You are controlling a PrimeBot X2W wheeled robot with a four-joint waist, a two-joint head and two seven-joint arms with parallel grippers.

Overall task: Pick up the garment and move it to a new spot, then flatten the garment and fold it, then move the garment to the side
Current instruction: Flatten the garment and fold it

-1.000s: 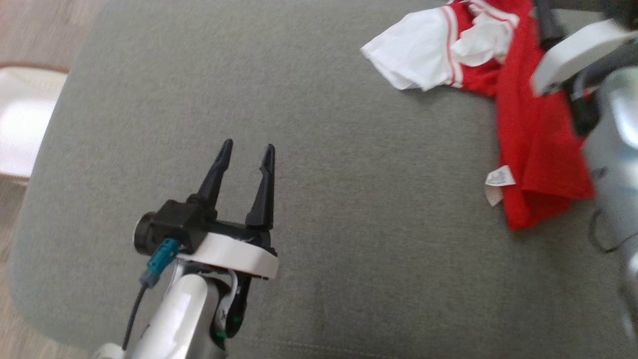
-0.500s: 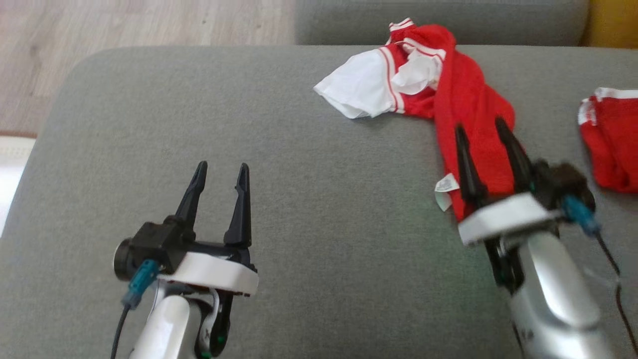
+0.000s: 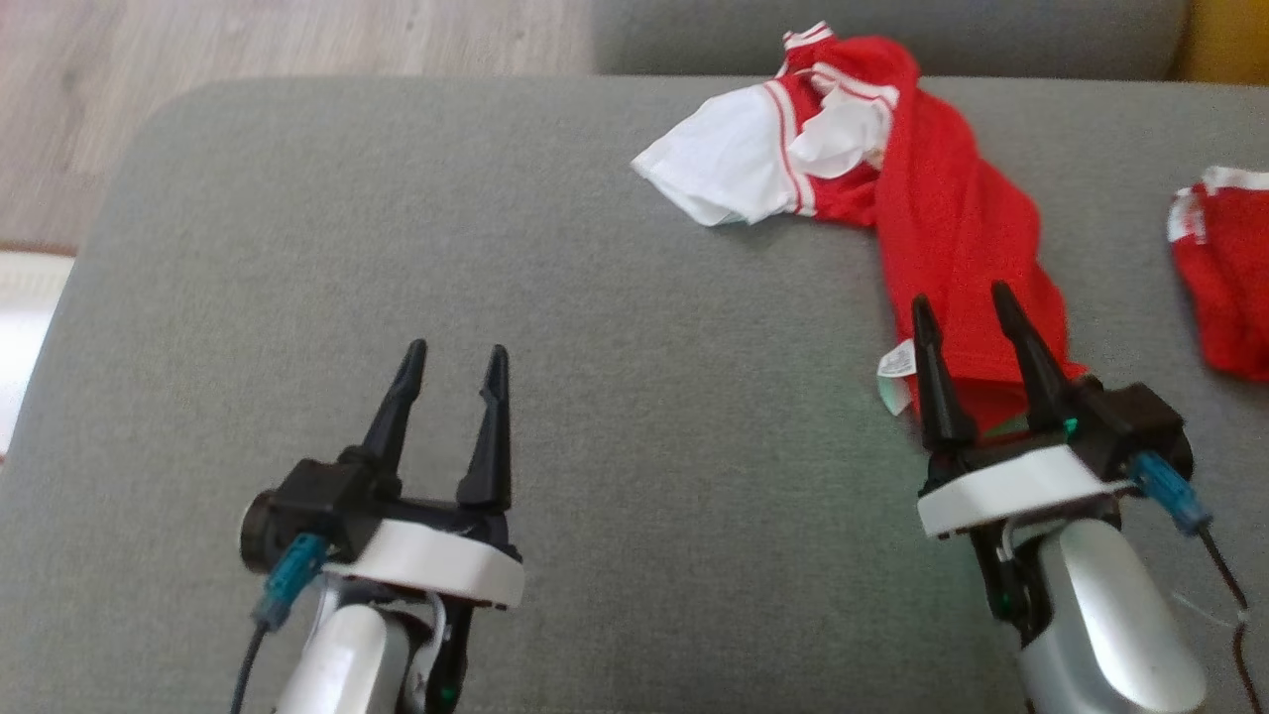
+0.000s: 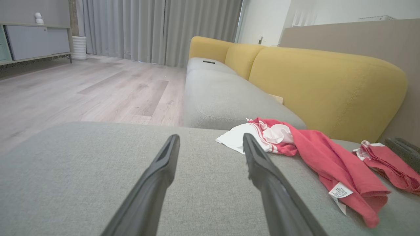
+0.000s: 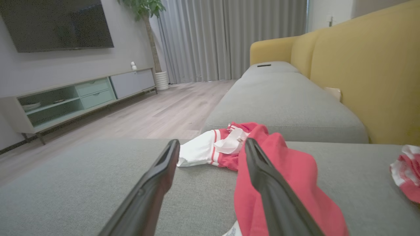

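The garment [image 3: 937, 223] is a red shirt with white sleeves, lying crumpled on the grey cushion [image 3: 615, 397] at the far right. A white label [image 3: 895, 363] pokes out at its near end. My right gripper [image 3: 960, 309] is open, with its fingertips over the near end of the red cloth and nothing between them. In the right wrist view the garment [image 5: 282, 170] lies just ahead of the open fingers. My left gripper [image 3: 454, 356] is open above bare cushion, well left of the shirt. The left wrist view has the garment [image 4: 315, 157] ahead on the right.
A second red and white cloth [image 3: 1224, 268] lies at the right edge of the cushion. A yellow backrest [image 4: 321, 85] rises behind the grey seats. Wooden floor [image 3: 288, 40] lies beyond the cushion's far left edge. A TV cabinet [image 5: 75, 98] stands across the room.
The head camera has swung right and up, bringing both grippers into view. My right gripper has pulled back towards the near end of the garment. Both stay open.
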